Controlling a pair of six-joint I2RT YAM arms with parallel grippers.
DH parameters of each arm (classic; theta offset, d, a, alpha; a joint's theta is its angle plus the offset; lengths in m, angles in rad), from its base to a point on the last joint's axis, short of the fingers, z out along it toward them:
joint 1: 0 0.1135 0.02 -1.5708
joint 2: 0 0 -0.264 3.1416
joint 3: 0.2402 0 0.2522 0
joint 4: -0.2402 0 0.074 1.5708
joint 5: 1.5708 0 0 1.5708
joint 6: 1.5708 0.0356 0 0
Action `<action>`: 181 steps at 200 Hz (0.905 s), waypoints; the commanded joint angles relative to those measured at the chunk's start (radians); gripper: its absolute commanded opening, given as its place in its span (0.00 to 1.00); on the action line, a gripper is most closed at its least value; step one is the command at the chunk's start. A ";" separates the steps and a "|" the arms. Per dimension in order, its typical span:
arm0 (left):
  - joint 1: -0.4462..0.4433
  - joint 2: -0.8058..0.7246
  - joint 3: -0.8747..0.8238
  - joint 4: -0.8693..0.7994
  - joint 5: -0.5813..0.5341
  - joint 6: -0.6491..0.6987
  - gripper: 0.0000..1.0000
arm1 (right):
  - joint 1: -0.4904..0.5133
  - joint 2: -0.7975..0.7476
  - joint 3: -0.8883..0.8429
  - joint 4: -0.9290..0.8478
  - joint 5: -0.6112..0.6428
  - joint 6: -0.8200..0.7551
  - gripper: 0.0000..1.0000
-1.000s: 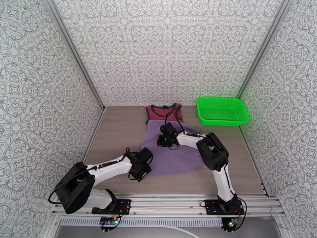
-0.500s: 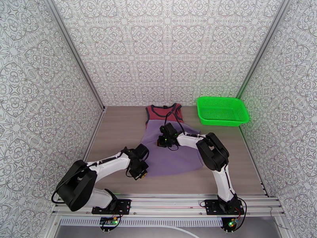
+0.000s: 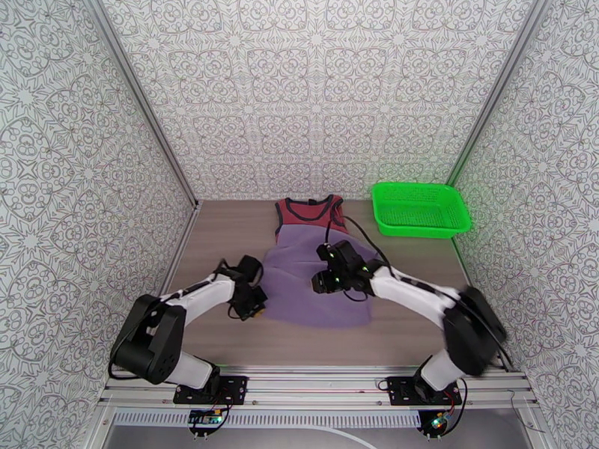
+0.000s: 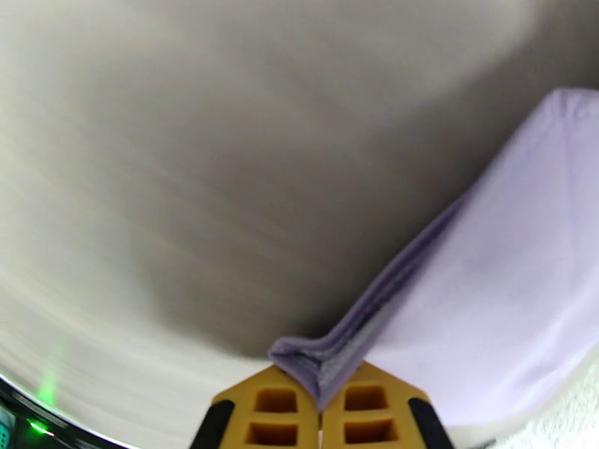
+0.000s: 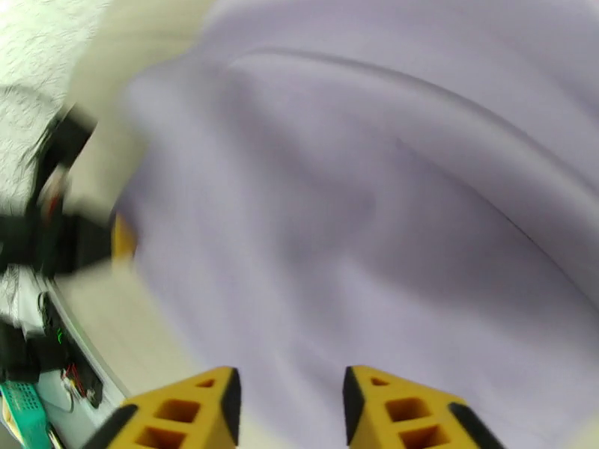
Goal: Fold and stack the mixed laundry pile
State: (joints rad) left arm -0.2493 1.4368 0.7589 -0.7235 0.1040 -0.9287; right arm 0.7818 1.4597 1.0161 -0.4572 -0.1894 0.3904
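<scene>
Patterned walls (image 3: 322, 84) close in three sides of a brown table (image 3: 217, 241), where two white-and-black robot arms reach in from the near edge. The left arm (image 3: 198, 293) bends low toward the middle of the table; the right arm (image 3: 419, 297) stretches in from the other side.

Between them lies a lavender garment (image 3: 296, 297), spread flat near the table's centre, its far edge overlapping the lower part of a dark red tank top (image 3: 309, 211) that lies at the back of the table. A bright green mesh basket (image 3: 419, 230) sits at the back right, just beside the tank top and apart from both garments.

The left gripper (image 3: 251, 308) sits at the lavender garment's near-left edge. In its wrist view the yellow fingers (image 4: 277, 405) are pressed together on a bunched fold of the lavender cloth (image 4: 509, 293), which trails away to the right above the tabletop.

The right gripper (image 3: 323, 282) is over the middle of the lavender garment. In its blurred wrist view the gripper (image 5: 292, 402) has its jaws parted, with nothing between them and the lavender cloth (image 5: 359, 218) spread beyond.
</scene>
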 commanded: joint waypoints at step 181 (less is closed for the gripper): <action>0.360 -0.141 0.054 -0.111 0.042 0.329 0.00 | 0.453 0.358 0.101 -0.304 0.341 -0.231 0.56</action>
State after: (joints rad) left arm 0.0933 1.2865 0.7975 -0.8200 0.1371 -0.6235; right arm 1.2354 1.7782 1.1007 -0.7406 0.1211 0.1574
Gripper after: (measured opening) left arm 0.035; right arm 0.574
